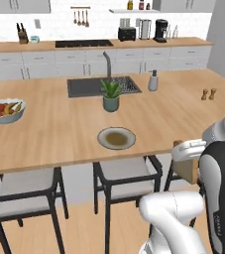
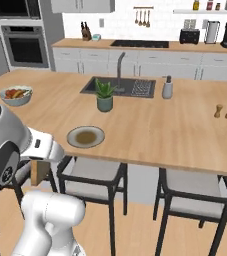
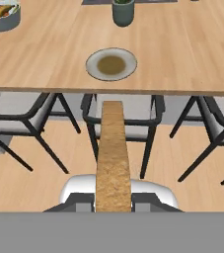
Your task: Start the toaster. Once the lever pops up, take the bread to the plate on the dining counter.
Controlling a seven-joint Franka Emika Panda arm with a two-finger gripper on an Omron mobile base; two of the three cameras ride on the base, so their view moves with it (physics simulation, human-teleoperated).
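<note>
One slice of bread (image 3: 113, 158) sits edge-on between our fingers (image 3: 76, 199), which are clamped on its two faces, and it runs away from the hand toward the plate (image 3: 111, 64). We hold it over the stools (image 3: 121, 118), short of the dining counter (image 1: 54, 134) edge. That plate lies near the counter's front edge, with the potted plant (image 1: 111, 95) just behind it.

plate (image 2: 85, 136) on dining counter (image 2: 150, 130), stools (image 2: 92, 175) below
</note>
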